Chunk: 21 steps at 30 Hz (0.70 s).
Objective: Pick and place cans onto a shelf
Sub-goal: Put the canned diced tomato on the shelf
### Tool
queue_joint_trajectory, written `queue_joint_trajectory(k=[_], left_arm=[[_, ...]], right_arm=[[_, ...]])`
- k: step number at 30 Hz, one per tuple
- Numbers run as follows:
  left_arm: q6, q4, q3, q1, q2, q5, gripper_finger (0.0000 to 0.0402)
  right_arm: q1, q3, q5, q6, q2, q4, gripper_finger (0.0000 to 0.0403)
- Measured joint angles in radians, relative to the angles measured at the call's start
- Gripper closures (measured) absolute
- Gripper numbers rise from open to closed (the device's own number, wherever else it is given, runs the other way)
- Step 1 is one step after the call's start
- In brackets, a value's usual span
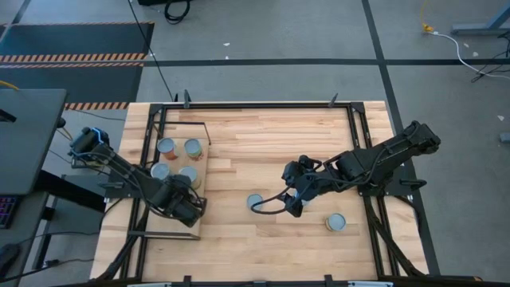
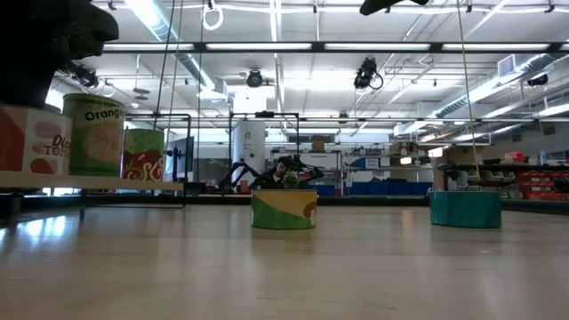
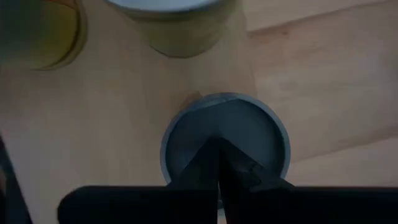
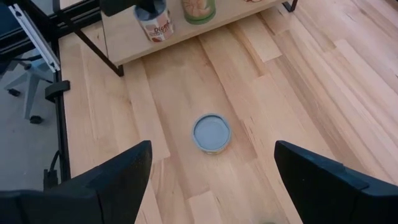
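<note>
The landmark is the pale, smooth plywood shelf (image 1: pixel 177 187) with its thin black metal frame, lying on the left part of the large plank tabletop (image 1: pixel 263 139). On this shelf 4 small round cans with silvery-blue tops stand close together in a square: 2 at the far side (image 1: pixel 166 147) (image 1: pixel 193 147) and 2 behind them, nearer to the front (image 1: pixel 160 171) (image 1: pixel 189 174).

The left gripper (image 1: pixel 191 209) hangs over the front part of the shelf, just beside the 4 cans. In the left wrist view its 2 dark fingers (image 3: pixel 217 174) are pressed together with no gap, holding nothing, and directly under them a grey-topped can (image 3: pixel 225 142) stands on the pale board.

To the right of the shelf, on the bare planks, a low can with a blue-grey lid (image 1: pixel 255 202) stands alone. The right gripper (image 1: pixel 275 209) is just beside this can, on the side away from the shelf, and its fingers (image 4: pixel 118 171) are spread wide with nothing between them; the can (image 4: pixel 212 133) is seen lying ahead of them. Farther from the shelf, near the right frame of the table, 1 more can with a teal side (image 1: pixel 335 222) stands apart.

In the low view, labelled cans (image 2: pixel 93 135) stand on the raised shelf, and a green-yellow can (image 2: pixel 284 210) and a teal can (image 2: pixel 465 209) stand on the tabletop.
</note>
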Motion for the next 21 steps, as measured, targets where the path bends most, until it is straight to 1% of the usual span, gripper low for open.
queue_joint_trajectory(k=[4,9,21], left_arm=[[0.0,0.015,0.0,-0.004,0.0,0.018,0.0398],[0.0,-0.013,0.0,-0.008,-0.003,0.046,0.0397],[0.023,-0.03,-0.002,0.006,-0.007,0.043,0.0396]], right_arm=[[-0.001,0.0,0.0,-0.001,0.0,0.0,0.0057],[-0.001,0.0,0.0,-0.003,0.0,0.0,0.0057],[-0.001,0.0,-0.003,-0.003,0.0,0.0,0.0057]])
